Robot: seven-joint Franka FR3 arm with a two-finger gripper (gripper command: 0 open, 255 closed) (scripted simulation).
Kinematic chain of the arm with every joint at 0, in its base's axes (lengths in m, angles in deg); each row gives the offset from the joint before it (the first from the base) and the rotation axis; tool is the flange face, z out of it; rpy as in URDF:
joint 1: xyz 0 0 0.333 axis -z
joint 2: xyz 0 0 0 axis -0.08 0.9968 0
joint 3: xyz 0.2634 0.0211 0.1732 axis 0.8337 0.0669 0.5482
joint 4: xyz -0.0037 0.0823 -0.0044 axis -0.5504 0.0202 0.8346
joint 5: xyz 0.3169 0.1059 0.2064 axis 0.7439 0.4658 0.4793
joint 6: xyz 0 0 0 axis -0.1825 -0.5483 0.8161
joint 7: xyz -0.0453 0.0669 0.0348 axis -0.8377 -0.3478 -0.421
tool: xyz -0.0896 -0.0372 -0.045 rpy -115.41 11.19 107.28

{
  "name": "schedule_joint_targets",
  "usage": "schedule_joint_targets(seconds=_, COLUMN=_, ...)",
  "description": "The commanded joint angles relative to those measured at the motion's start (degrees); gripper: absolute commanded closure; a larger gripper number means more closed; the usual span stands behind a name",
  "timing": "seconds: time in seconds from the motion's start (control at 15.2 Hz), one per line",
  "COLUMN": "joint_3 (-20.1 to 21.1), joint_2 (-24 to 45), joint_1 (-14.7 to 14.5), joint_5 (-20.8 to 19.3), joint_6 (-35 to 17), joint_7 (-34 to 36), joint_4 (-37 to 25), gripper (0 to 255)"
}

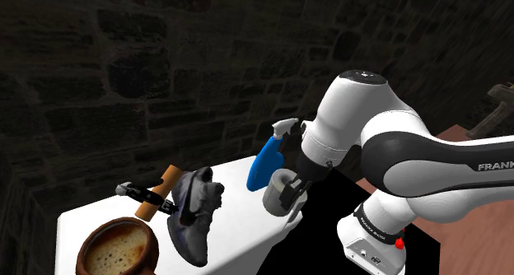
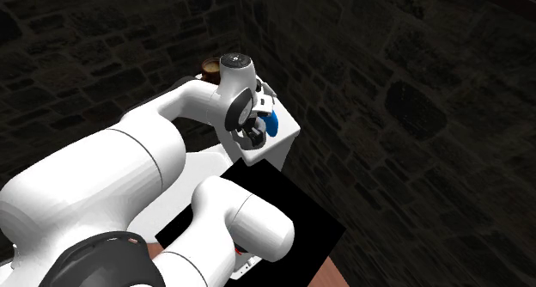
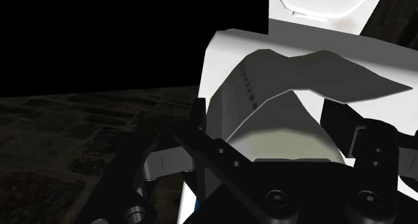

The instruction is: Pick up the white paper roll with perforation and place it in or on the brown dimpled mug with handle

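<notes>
Roll point(image 1: 278, 191) sits clamped in my end effector point(image 1: 290, 198) at the desk's point(image 1: 239, 224) near edge, right beside the black stand point(image 1: 329, 220). On the wrist view I see the black fingers point(image 3: 199, 132) pressed against both sides of the roll point(image 3: 281, 132), spread only as wide as the roll itself, with a loose sheet curling off it and a row of perforation holes along one fold. I cannot tell whether its base touches the desk or hangs just above it. A blue spray bottle point(image 1: 265, 165) leans just behind the roll, close to the wrist. Further toward the shoulder view's left, a dark shoe point(image 1: 194, 212) lies on the desk, and a wooden-handled tool point(image 1: 156, 195) lies just beyond it. The brown mug point(image 1: 117, 247) stands upright at the desk's near left corner in that view, well apart from the roll, its mouth open and facing up
</notes>
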Motion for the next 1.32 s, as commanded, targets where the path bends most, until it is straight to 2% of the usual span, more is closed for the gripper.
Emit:
schedule_joint_targets(seconds=0.0, joint_3=0.0, joint_2=0.0, joint_1=0.0, joint_5=0.0, joint_6=0.0, joint_7=0.0, joint_4=0.0, gripper=255)
schedule_joint_targets(seconds=1.25, joint_3=-7.0, joint_2=-7.0, joint_1=1.5, joint_5=-6.5, joint_6=16.8, joint_7=0.9, joint_4=-10.0, gripper=255)
